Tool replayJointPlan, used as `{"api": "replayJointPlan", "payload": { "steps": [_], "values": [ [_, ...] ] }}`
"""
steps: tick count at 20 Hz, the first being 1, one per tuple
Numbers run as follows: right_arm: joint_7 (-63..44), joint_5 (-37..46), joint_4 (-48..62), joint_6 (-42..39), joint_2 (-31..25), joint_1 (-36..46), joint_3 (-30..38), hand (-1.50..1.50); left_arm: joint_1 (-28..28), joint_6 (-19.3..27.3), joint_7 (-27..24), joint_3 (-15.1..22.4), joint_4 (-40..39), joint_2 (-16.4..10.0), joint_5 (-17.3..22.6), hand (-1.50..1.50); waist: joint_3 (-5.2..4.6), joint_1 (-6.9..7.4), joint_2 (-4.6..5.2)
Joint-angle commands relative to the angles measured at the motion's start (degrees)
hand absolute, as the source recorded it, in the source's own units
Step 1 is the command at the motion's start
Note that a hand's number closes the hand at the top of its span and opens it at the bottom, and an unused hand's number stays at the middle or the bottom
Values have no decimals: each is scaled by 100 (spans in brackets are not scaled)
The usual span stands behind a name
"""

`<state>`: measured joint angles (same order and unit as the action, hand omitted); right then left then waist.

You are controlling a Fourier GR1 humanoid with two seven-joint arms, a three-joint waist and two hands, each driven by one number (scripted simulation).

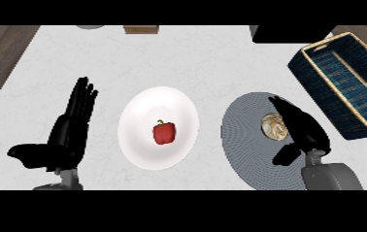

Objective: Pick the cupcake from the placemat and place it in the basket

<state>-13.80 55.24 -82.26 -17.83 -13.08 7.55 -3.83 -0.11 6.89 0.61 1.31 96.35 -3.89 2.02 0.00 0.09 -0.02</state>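
Observation:
The cupcake point(272, 125), beige with swirled frosting, sits on the round grey placemat point(247, 129) at the right of the counter. My right hand point(305, 129) lies directly against the cupcake's right side, its straight fingers reaching past it and hiding part of it; the thumb hangs below. No finger curls round the cupcake. The dark blue basket point(337, 83) with a tan rim stands tilted at the far right, beyond the placemat. At the left my left hand point(72, 124) rests open with its fingers pointing up.
A white plate point(143, 124) with a red bell pepper point(164, 132) on it lies mid-counter, between my hands. A black block point(290, 33) sits at the back right, and a small brown box point(141, 29) and a grey object point(90, 27) at the back edge.

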Motion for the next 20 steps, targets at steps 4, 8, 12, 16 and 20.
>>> {"api": "replayJointPlan", "payload": {
  "steps": [4,8,12,16,20],
  "values": [
    [127,46,388,61,20,335,247,-150,-82,21,1,61,-6,157,-150,0,0,-1,1],
    [378,194,974,64,79,413,-2,150,-341,-35,-89,-131,-398,133,-29,0,0,-3,5],
    [986,438,1004,109,-354,433,-138,150,-266,-51,-147,-113,-376,122,-87,0,0,-3,3],
    [731,833,1388,639,190,588,-430,150,215,-8,295,92,496,141,-145,0,1,25,0],
    [132,828,2140,682,208,1440,236,150,-102,-78,-159,4,-184,174,-163,0,4,115,43]
  ]
}}
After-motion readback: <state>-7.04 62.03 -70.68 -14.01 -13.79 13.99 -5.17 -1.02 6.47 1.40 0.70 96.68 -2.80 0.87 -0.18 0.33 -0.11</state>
